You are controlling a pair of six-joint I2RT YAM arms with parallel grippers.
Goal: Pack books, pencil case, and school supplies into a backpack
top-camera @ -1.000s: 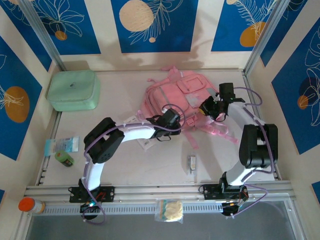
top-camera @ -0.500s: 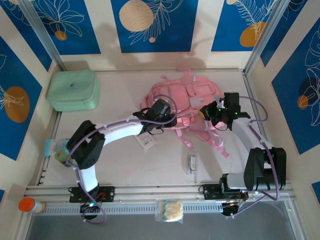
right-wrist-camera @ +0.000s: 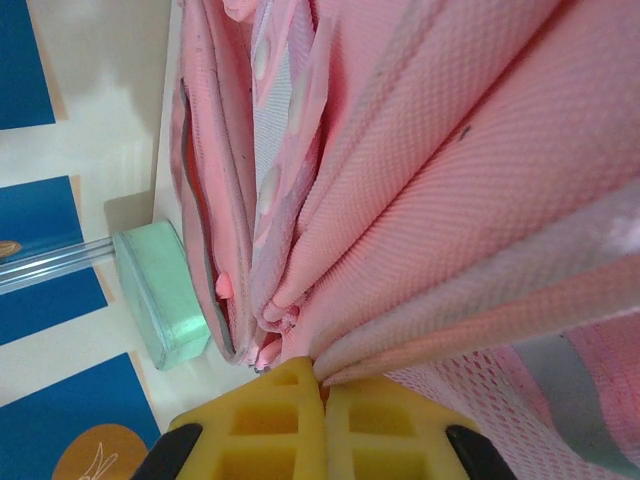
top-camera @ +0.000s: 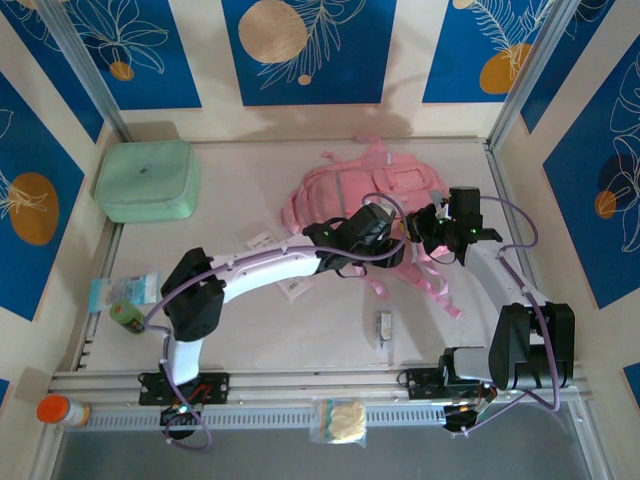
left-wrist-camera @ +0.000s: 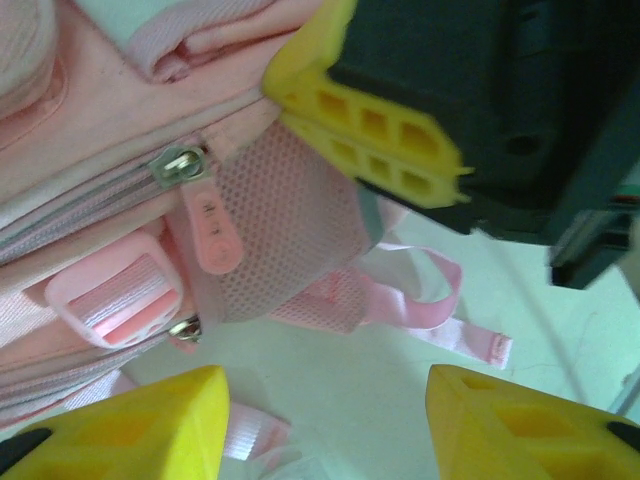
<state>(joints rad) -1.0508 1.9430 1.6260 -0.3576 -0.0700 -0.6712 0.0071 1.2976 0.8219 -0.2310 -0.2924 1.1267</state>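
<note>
Backpack [top-camera: 340,185] lies flat, top toward the far side.

A mint-green zip case [top-camera: 147,180] sits at the far left corner of the pale worktop [top-camera: 300,340], a teal packet [top-camera: 118,290] lies just beside a small green tube [top-camera: 127,316] near its left edge, and an orange-capped bottle [top-camera: 58,410] and a clear bag [top-camera: 340,420] lie by the front rail.

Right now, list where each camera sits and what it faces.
Top external: above and behind the bases, looking down on the table; both arms over the backpack.
Left wrist: on the left arm, facing the backpack's zipper side; its open left tool shows.
Right wrist: along the backpack toward the mint case; right tool pinches fabric.
Shared: backpack, all three.
</note>
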